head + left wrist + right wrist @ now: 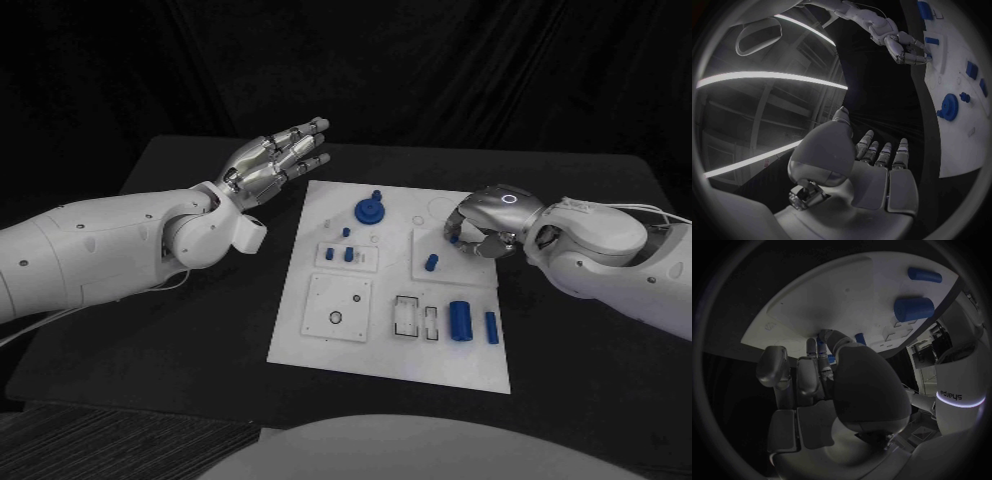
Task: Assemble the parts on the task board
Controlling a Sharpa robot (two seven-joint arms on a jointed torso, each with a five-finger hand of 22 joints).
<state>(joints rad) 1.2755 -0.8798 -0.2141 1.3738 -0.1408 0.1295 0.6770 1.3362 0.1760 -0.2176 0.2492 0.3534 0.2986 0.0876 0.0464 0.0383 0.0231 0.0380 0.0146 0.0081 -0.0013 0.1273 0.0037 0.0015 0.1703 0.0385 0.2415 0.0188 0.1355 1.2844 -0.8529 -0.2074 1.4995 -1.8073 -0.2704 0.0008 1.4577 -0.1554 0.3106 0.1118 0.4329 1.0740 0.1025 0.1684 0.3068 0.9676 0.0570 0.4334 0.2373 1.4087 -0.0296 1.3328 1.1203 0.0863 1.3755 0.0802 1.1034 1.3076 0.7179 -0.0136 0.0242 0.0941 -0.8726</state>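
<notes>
The white task board (462, 365) lies mid-table. On it are a round blue part (372, 210), small blue pieces (340, 254), a blue peg (433, 262), a blue cylinder (460, 320) and a blue bar (492, 327). My right hand (483, 228) is curled down onto the board's far right area. In the right wrist view its fingertips (820, 347) pinch a small blue part (831, 359) against the board (817, 305). My left hand (277, 160) hovers off the board's far left corner, fingers straight and apart, holding nothing.
The board has several cut-out slots (410, 315) and a square plate with a hole (336, 310). Black table (173, 330) surrounds the board. The left wrist view shows my right hand (898, 45) at the board (961, 150), near the round blue part (948, 106).
</notes>
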